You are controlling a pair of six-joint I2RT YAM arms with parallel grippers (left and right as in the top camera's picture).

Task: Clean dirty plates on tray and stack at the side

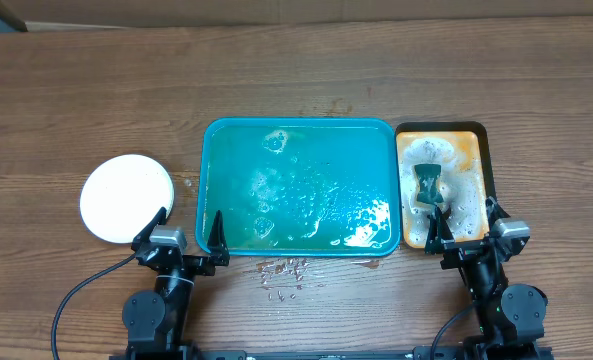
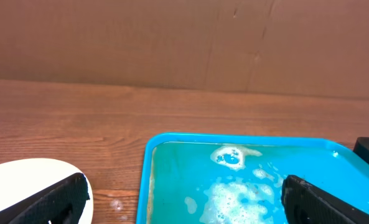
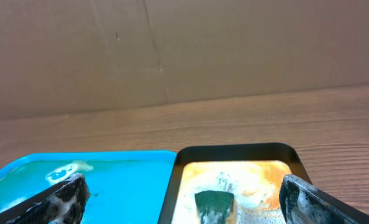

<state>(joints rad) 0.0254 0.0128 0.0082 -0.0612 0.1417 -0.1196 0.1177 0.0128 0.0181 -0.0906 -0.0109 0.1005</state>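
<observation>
From overhead, the tray (image 1: pixel 301 185) was found bare but for suds. The plates (image 1: pixel 127 197) were stacked left of the tray; only a clean white top was shown, and their number could not be told. In the left wrist view, the left gripper (image 2: pixel 184 190) was held wide and empty at the tray's near left corner. In the right wrist view, the right gripper (image 3: pixel 184 193) was spread wide, empty, near the sponge (image 3: pixel 213 205) right of the tray. The task was judged all but done.

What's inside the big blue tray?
Only foamy water in the tray, no plates. A white plate sits outside, to its left; any plates beneath it are covered.
</observation>
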